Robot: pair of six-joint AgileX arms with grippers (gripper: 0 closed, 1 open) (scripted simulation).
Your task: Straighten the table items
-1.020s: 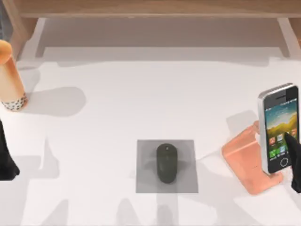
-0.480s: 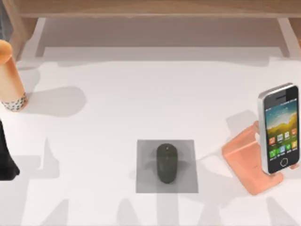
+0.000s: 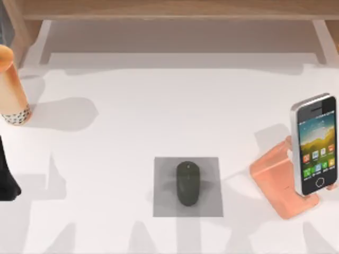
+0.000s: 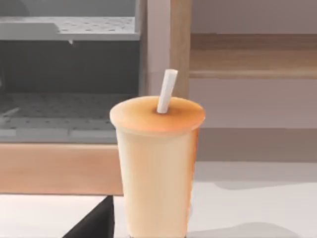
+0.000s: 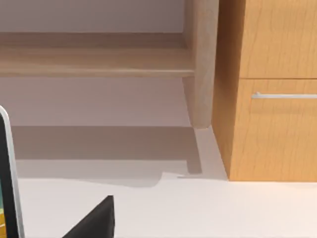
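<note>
top view had the left claw (image 3: 7, 185) at the surface's left edge, its opening impossible to judge, the tan-orange cylinder (image 3: 11, 87) just beyond it. well off to its right lay the mouse (image 3: 187, 183) on the grey pad (image 3: 164, 203), and farther right the smartphone (image 3: 314, 143) leaned on the orange stand (image 3: 273, 174).

I see the mouse (image 3: 188, 183) on the pad (image 3: 163, 203) in the middle of the table (image 3: 159, 116). Far left stands the cup (image 3: 11, 87). At the right, the phone (image 3: 313, 144) leans on the stand (image 3: 274, 174).
</note>
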